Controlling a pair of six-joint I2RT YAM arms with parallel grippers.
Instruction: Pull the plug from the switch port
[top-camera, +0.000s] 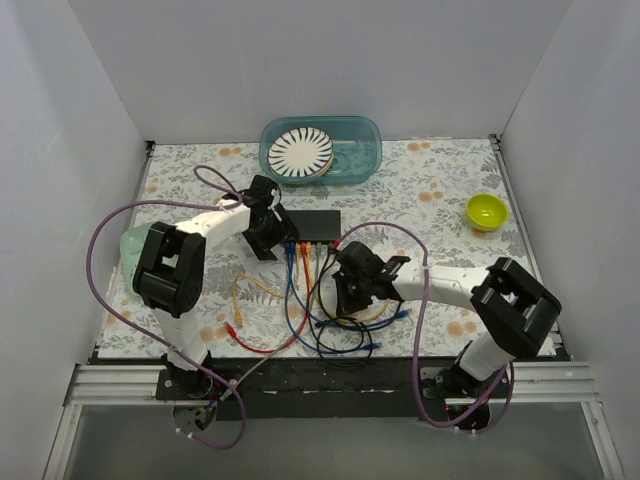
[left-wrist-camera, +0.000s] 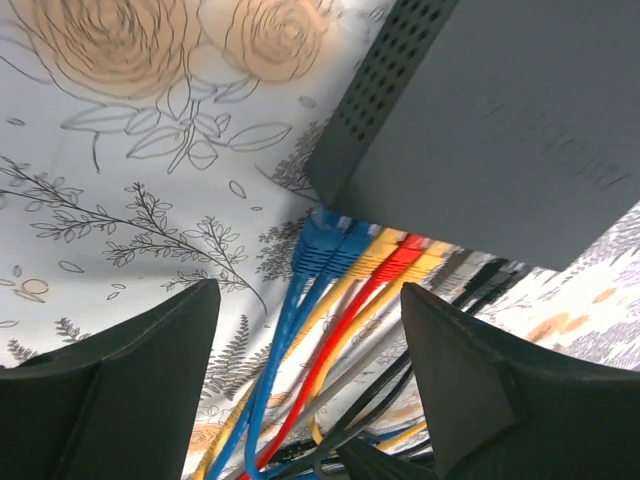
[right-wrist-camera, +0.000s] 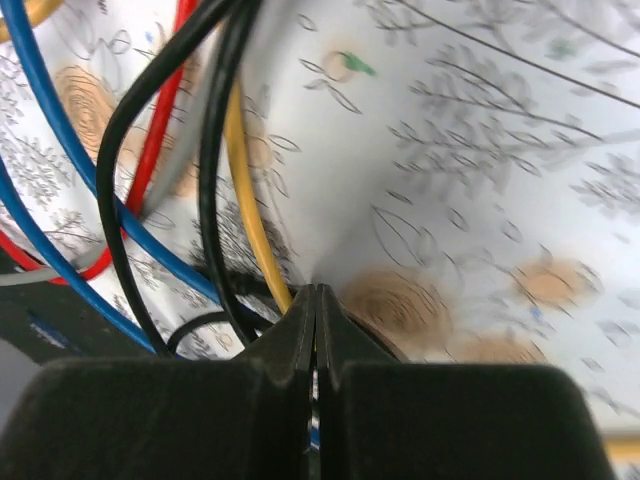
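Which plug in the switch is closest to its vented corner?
The outermost blue plug, at the end of the row beside the vented side of the switch. A second blue plug, yellow plug and red plug sit farther along.

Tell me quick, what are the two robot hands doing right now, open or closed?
Left hand: open, holding nothing.
Right hand: closed, with nothing visibly held.
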